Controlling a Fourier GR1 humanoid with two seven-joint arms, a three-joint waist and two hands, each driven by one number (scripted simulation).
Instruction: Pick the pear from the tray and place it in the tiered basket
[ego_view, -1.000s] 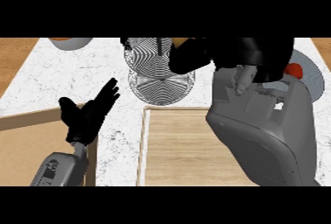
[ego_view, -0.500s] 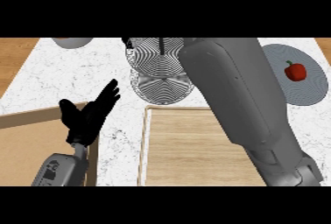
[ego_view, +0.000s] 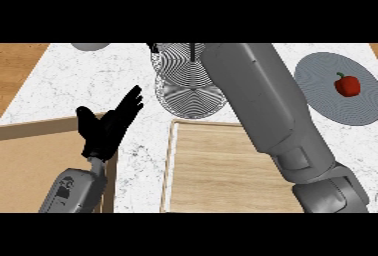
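Here the left hand (ego_view: 108, 129) rests open w/ fingers up beside the tray (ego_view: 221, 170), right arm (ego_view: 258, 105) crossing the tiered basket (ego_view: 181, 75), its hand hidden.

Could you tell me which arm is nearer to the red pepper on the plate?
Right. The right arm stretches up just left of the red pepper; the left hand rests open far across the counter.

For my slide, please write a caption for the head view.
Right forearm reaches over the tray to the basket; left hand rests open.
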